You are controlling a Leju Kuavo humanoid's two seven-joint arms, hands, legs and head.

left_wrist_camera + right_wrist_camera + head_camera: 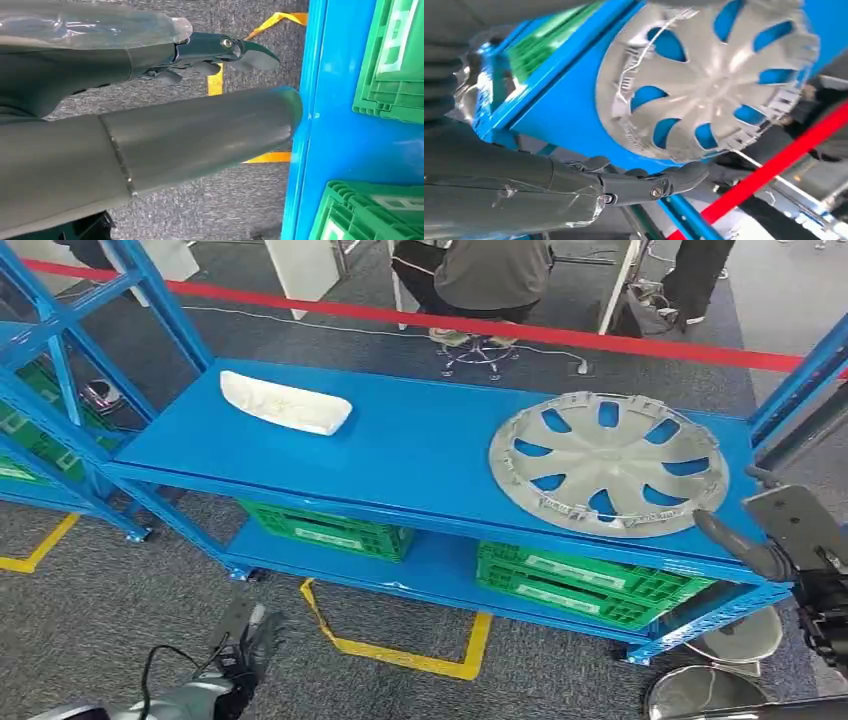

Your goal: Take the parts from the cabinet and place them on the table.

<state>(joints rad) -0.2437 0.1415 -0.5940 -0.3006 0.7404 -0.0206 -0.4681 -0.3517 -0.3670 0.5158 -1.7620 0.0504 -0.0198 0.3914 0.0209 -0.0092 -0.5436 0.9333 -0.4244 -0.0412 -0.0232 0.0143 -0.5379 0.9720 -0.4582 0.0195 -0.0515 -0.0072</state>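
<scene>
A silver hubcap (608, 462) lies flat on the right part of the blue cabinet's top shelf (420, 450). A white curved part (285, 403) lies on the same shelf at the left. My right hand (768, 542) hovers just off the shelf's right front corner, beside the hubcap's rim, fingers extended and holding nothing. The right wrist view has the hubcap (709, 85) close beyond those fingers (644, 182), apart from them. My left hand (243, 648) hangs low over the carpet in front of the cabinet, empty, with its fingers (225, 50) stretched toward the lower shelf (340, 145).
Green crates (335, 530) (580, 585) stand on the lower shelf. A second blue rack (40, 420) stands at the left. Yellow tape (410, 655) marks the carpet. Round metal bases (715, 685) sit by the cabinet's right leg. Behind a red line (600, 335), a person sits on a stool (480, 285).
</scene>
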